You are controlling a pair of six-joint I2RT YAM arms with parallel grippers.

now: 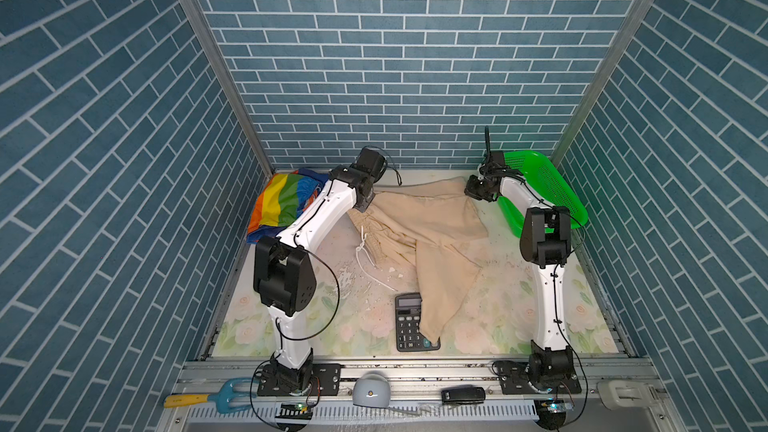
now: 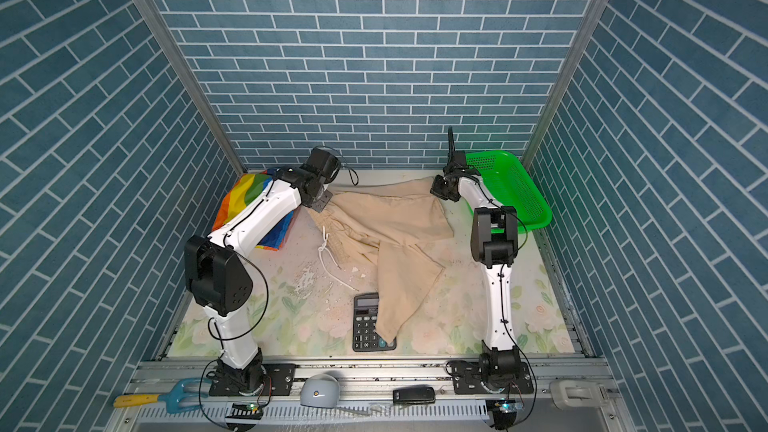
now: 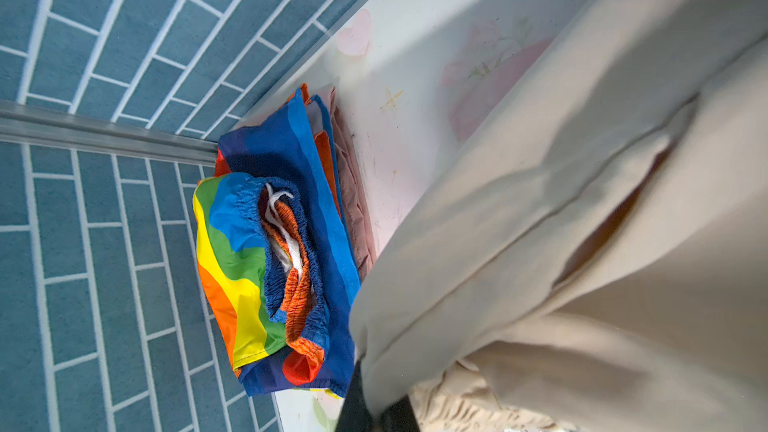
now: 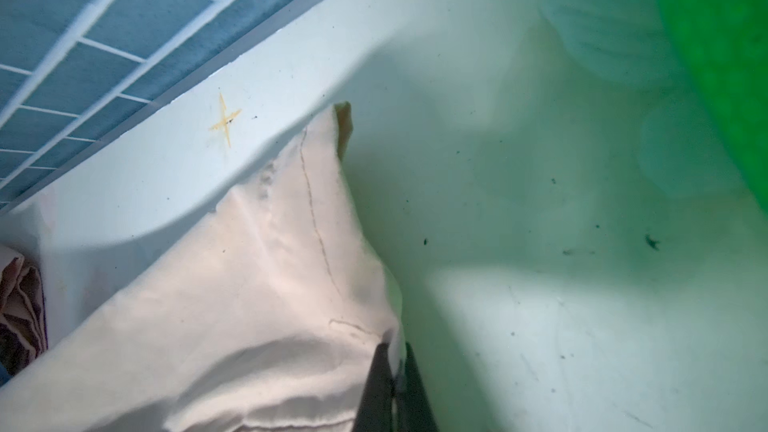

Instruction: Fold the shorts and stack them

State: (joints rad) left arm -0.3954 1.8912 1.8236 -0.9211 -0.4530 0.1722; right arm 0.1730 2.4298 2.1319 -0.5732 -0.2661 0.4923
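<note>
- Step in hand: 3rd pair. Beige shorts (image 1: 432, 222) are gripped for straightening; no fold in them yet, by the look of it.
- L gripper (image 3: 376, 409): clenched on beige cloth at the waist end, near the bench's back edge, just beside the stack.
- R gripper (image 4: 397, 384): clamped on a hem corner of the same shorts, near the back edge, close to the green basket (image 1: 552, 193).
- Beige shorts hang between the two claws along the back of the bench. One leg is twisted and trails toward the front edge, its tip lying on the calculator (image 1: 409, 322).
- White drawstring (image 1: 365, 259) lies loose on the bench mid-left.
- Rainbow shorts (image 1: 282, 201): folded, back-left corner, on top of the pink shorts (image 3: 353, 201), so 2 of 3 look done.
- Next, prob.: lift both claws together, keep the cloth taut so the twisted leg drops straight, then lay it flat mid-bench.
- Watch: the trailing leg may drag the calculator, and the string may snag.
</note>
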